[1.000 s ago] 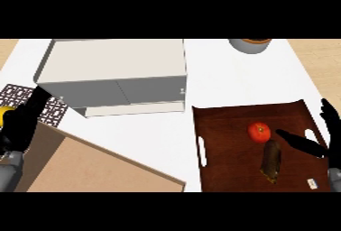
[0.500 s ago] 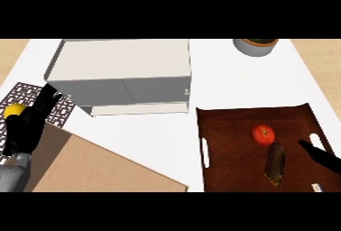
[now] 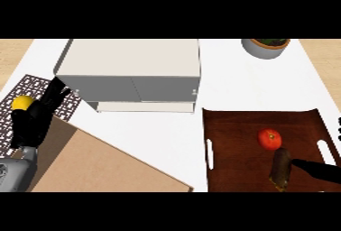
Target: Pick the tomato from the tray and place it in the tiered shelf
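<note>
Tomato [image 3: 269,139] on tray [image 3: 233,126]; right hand [image 3: 318,170] nearby (finger spread indiscernible), left hand [image 3: 36,118] straight-fingered.

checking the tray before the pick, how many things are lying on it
2: the tomato near the middle of the brown tray, and a dark elongated vegetable just below it, toward the near edge. The tray's near edge is cut off, so more may be hidden.
</note>
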`<state>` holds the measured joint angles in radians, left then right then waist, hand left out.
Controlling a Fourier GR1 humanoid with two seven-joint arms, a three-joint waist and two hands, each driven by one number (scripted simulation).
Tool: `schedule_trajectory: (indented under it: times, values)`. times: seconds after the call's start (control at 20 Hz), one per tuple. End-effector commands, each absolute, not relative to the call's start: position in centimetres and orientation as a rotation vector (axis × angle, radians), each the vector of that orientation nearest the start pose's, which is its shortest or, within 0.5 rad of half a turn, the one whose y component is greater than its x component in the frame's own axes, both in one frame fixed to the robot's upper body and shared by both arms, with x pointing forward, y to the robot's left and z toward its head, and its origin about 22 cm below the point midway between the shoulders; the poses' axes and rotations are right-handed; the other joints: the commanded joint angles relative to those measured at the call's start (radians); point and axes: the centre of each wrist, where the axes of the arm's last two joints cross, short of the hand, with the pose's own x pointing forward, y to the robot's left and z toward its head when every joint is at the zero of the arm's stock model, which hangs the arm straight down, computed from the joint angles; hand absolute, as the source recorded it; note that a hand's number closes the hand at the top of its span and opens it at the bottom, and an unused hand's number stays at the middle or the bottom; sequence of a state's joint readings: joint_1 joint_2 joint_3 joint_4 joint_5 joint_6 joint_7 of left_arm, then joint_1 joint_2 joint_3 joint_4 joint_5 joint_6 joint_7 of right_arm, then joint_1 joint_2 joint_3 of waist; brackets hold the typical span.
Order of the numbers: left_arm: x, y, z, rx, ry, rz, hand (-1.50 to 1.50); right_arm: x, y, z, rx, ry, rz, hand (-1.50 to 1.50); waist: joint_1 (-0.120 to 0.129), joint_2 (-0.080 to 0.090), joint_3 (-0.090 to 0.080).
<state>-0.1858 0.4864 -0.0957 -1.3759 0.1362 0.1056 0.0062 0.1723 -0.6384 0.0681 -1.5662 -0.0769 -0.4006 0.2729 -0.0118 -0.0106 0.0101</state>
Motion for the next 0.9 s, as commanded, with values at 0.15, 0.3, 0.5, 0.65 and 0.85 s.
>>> schedule_trajectory:
  times: [0.15, 0.3, 0.5, 0.65, 0.85]
  values:
    - [26.5, 27.9, -0.6, 0.111, -1.364, -0.315, 0.0, 20.2, -39.7, 5.9, -1.035, -0.779, 0.368, -1.5, 0.063, 0.031, -0.026]
    - [27.7, 27.7, -0.2, 0.118, -1.37, -0.324, 0.0, 21.1, -38.3, 6.6, -1.104, -0.656, 0.436, -1.5, 0.062, 0.034, -0.024]
    - [27.1, 26.1, -1.5, 0.08, -1.337, -0.345, 0.0, 23.5, -34.3, 7.3, -1.072, -0.608, 0.425, -1.5, 0.081, 0.028, -0.017]
    - [26.5, 25.9, -1.7, 0.068, -1.352, -0.344, 0.0, 25.1, -31.9, 7.8, -1.017, -0.549, 0.42, -1.5, 0.093, 0.022, -0.015]
    - [27.6, 26.0, -1.1, 0.077, -1.344, -0.331, 0.0, 26.2, -29.5, 6.9, -0.98, -0.453, 0.445, -1.5, 0.074, 0.022, -0.014]
